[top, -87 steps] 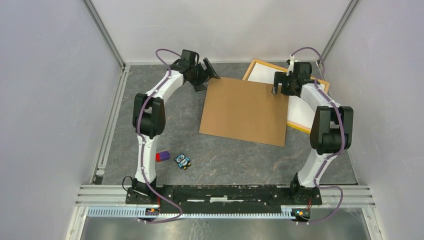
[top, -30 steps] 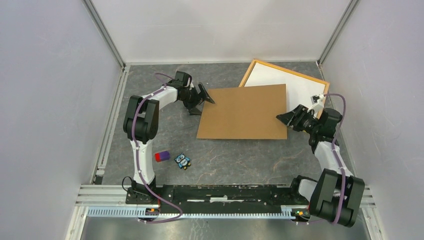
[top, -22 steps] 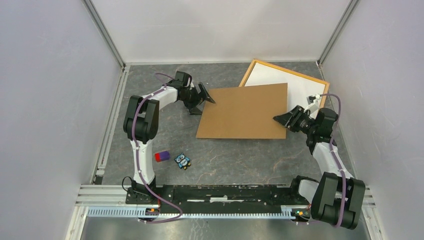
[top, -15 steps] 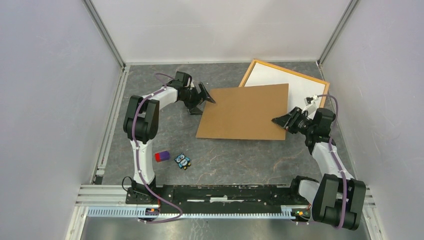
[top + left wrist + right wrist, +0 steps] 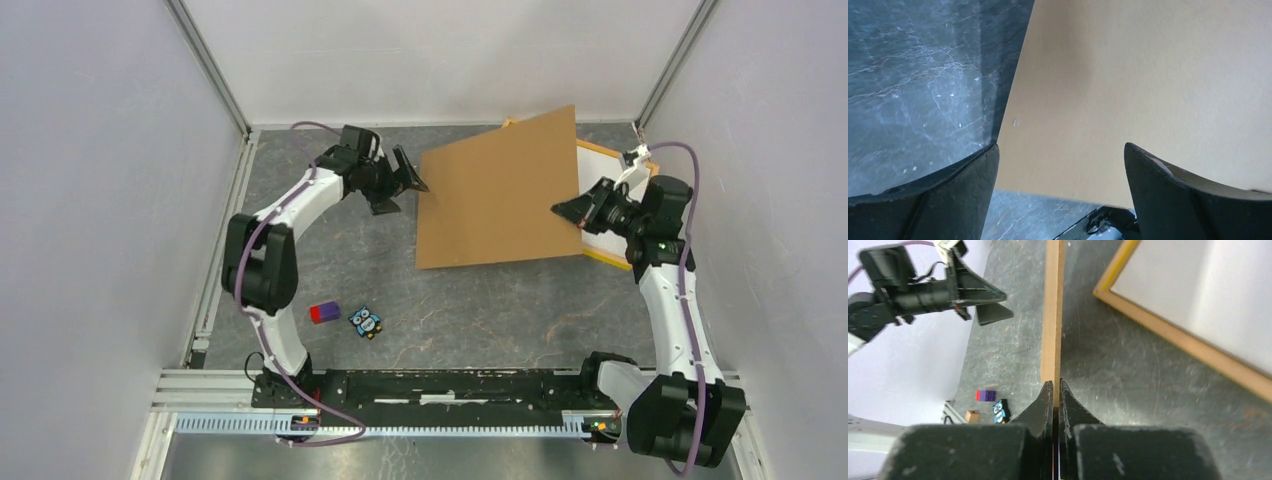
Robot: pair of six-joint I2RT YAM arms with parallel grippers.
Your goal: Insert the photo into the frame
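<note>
Over the grey worktop (image 5: 470, 310), the brown hardboard backing panel (image 5: 495, 190) hangs tilted, its right edge pinched between the fingers of the right end effector (image 5: 562, 212). Beneath and beyond that edge the frame (image 5: 612, 256) lies flat, holding what looks like the photo (image 5: 1208, 285), white back up. At the panel's left edge the left end effector (image 5: 408, 180) is spread and grips nothing. Held by one thin-edge pinch, the panel could swing or slip and knock the frame askew. Well apart from the panel's near-left corner sit a purple block (image 5: 323, 313) and an owl toy (image 5: 366, 322).
</note>
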